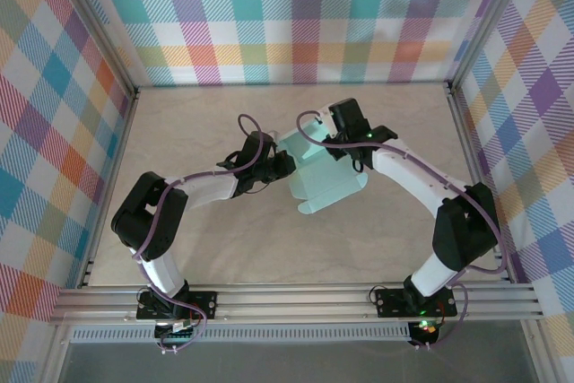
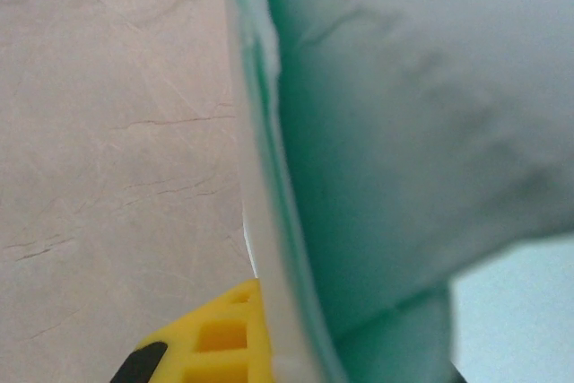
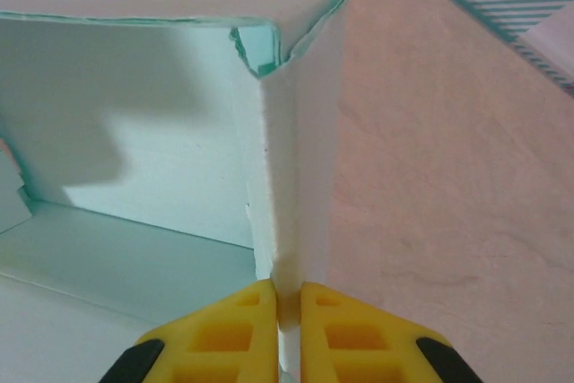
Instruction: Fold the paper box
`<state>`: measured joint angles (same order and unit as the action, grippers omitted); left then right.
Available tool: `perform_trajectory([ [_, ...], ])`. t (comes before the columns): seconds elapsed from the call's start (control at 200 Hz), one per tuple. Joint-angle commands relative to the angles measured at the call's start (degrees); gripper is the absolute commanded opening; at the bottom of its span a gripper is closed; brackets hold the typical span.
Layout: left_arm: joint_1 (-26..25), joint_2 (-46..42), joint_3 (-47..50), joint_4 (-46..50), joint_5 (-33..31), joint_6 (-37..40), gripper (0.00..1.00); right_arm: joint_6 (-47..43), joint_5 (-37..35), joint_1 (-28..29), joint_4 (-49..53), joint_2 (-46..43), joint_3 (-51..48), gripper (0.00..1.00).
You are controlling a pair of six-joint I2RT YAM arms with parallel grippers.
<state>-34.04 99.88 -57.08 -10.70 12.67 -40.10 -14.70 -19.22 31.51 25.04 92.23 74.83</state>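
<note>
Seeing the paper box (image 1: pixel 327 181) mid-table, pale mint, part-folded: held up off the table (image 1: pixel 224 244), some walls stood up. Flanked by both arms, left gripper (image 1: pixel 278 166) at its left edge, the right arm reaching in at the far right side. From the right wrist: right gripper (image 3: pixel 287 298) slightly open around an upright side wall of the box, yellow fingers (image 3: pixel 242 329) to either side of the thin card, not gripping it yet. Same wall running away from the camera to a corner with a second upright wall, a small tab folded in at that corner. Inside of the box and its floor to the left of that wall, bare table to the right. From the left wrist: blurred close-up of card (image 2: pixel 404 132) on the right, its edge standing nearly vertical mid-frame, table to the left. One yellow finger (image 2: pixel 224 338) flat against the card's near face; the other hidden behind the card. Reading that gripper as clamped shut on the box's left wall, jaws pressed together on the card.
</note>
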Motion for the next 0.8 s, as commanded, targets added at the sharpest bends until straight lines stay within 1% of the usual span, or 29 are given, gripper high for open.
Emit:
perform_trajectory([
  [0.0,-0.3,-1.6,-2.8,-5.8,4.4,-0.1,0.00,-1.3,-3.3,0.5,-1.3,2.2,0.0,0.17],
  [0.065,-0.3,-1.6,-2.8,-5.7,4.6,-0.1,0.00,-1.1,-3.9,0.5,-1.8,2.5,0.0,0.20],
  [0.195,-0.3,-1.8,-2.6,-5.7,4.5,0.0,0.00,-0.4,-4.9,0.5,-2.3,3.0,0.5,0.20],
  [0.41,-0.3,-2.1,-2.3,-6.2,4.2,0.0,0.00,-0.9,-7.7,0.8,-2.5,4.0,1.1,0.16],
  [0.475,-0.3,-1.9,-2.2,-6.2,4.3,0.0,0.00,-1.7,-9.1,1.2,-2.8,4.7,1.1,0.10],
  [0.585,-0.3,-1.9,-2.3,-6.2,4.5,0.0,0.00,-2.5,-10.9,1.5,-3.4,5.4,1.2,0.10],
  [0.69,-0.3,-1.7,-2.4,-6.3,4.5,-0.1,0.00,-2.8,-12.2,1.9,-3.9,6.3,1.5,0.12],
  [0.77,-0.3,-1.7,-2.3,-6.2,4.6,-0.1,0.00,-2.8,-12.9,1.9,-4.1,7.1,2.1,0.18],
  [0.8,-0.3,-1.7,-2.3,-6.3,4.7,0.0,0.00,-2.9,-13.2,2.0,-4.2,7.3,2.2,0.18],
])
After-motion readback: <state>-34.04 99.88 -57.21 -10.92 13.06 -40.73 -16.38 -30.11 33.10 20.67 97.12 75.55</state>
